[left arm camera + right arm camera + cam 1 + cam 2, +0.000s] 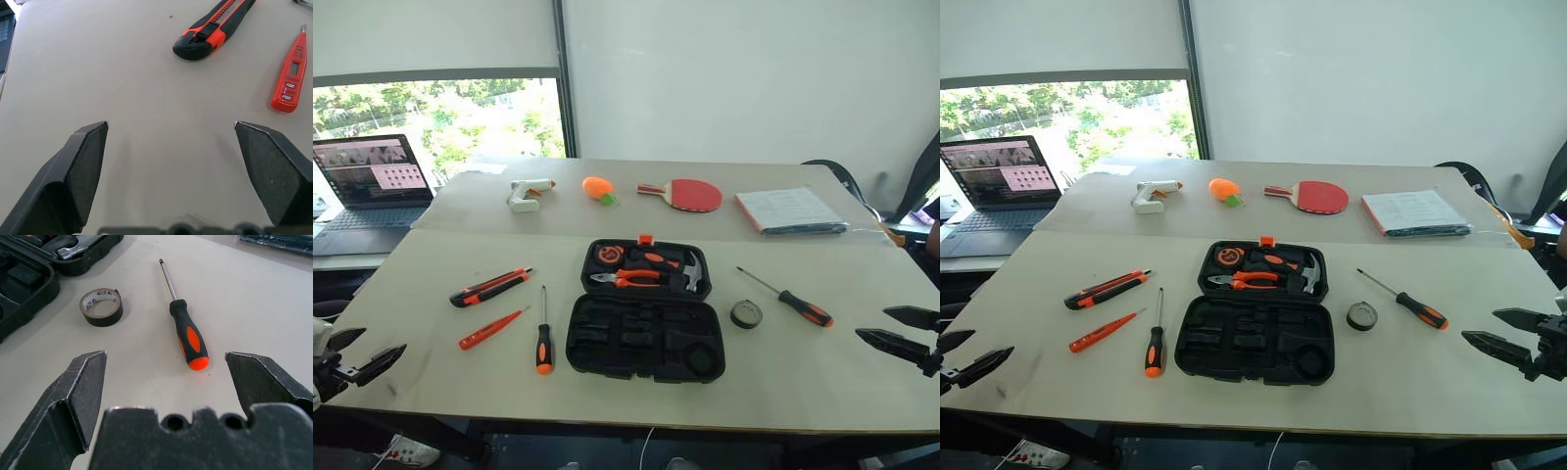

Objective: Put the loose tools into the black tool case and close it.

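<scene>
The black tool case [644, 338] lies open in the middle of the near table, its far half holding pliers and a hammer. Left of it lie a utility knife [489, 287], a thin orange tester screwdriver [492, 329] and a black-and-orange screwdriver [544, 338]. Right of it lie a black tape roll [746, 313] and a second screwdriver [790, 298]. My left gripper [357, 354] hovers open at the table's left edge, short of the knife [215, 29] and tester [291, 76]. My right gripper [899, 329] hovers open at the right edge, facing the screwdriver [188, 335] and tape [101, 307].
On the far table sit a white glue gun [528, 193], an orange object [598, 187], a red paddle [685, 194] and a stack of papers [790, 211]. An open laptop [374, 182] stands at the far left. A dark chair [837, 176] is behind the right side.
</scene>
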